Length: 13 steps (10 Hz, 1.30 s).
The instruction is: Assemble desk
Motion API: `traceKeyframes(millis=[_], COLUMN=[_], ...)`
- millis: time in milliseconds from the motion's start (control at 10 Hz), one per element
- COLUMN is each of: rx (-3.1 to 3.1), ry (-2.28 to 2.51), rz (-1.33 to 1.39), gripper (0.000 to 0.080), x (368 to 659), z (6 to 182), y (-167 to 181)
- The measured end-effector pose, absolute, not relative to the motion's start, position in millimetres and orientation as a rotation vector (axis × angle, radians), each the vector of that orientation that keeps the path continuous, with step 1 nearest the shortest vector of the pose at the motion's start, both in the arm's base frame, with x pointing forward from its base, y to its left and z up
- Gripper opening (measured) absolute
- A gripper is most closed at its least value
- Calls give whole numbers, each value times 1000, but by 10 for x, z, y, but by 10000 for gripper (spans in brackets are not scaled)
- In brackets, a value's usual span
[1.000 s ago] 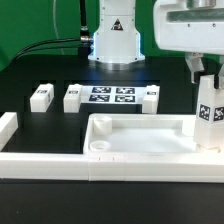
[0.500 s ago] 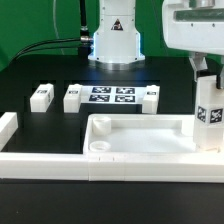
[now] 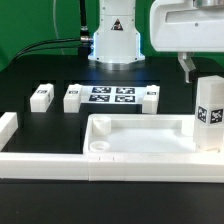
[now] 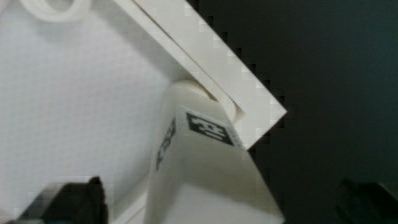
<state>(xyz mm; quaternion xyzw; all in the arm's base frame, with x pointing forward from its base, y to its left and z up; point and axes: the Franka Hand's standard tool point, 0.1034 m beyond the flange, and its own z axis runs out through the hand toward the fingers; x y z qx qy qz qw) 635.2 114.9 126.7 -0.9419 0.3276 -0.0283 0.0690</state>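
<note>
The desk slab (image 3: pixel 140 135), a white tray with a raised rim, lies at the front of the table. One white tagged leg (image 3: pixel 210 112) stands upright at the slab's corner on the exterior view's right. My gripper (image 3: pixel 198 66) hangs just above that leg, open, and holds nothing. In the wrist view the leg (image 4: pixel 210 140) stands by the slab's rim (image 4: pixel 214 60), between my dark fingertips (image 4: pixel 71 202), which stand wide apart and clear of it. Three more legs (image 3: pixel 41 95) (image 3: pixel 72 97) (image 3: pixel 150 97) lie loose at the back.
The marker board (image 3: pixel 110 95) lies between the loose legs. Long white border rails (image 3: pixel 50 160) run along the front and the exterior view's left (image 3: pixel 8 128). The robot base (image 3: pixel 115 40) stands at the back.
My gripper has let go of the upright leg and turned slightly. The leg stays standing at the slab's corner.
</note>
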Motion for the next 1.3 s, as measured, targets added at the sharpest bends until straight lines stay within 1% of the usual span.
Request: traceKeyframes(millis=[200,700,900,1000,1100,1200,1300], rx=[-2916,-3038,-3031,-3025,-3026,-3027,-3029], ry=[736,-194,-348,-398,-386,-378,-346], rz=[-103,-160,-165,-167,-166,-166,-164], gripper=[649,649,649,539,349,349,287], x=[6352,6422,6423,6422,6422,6422,6421], z=[1264,1208,1195,1194,1192,1192,1191], y=[1147,1086,1056,1058,1059,1059,1059])
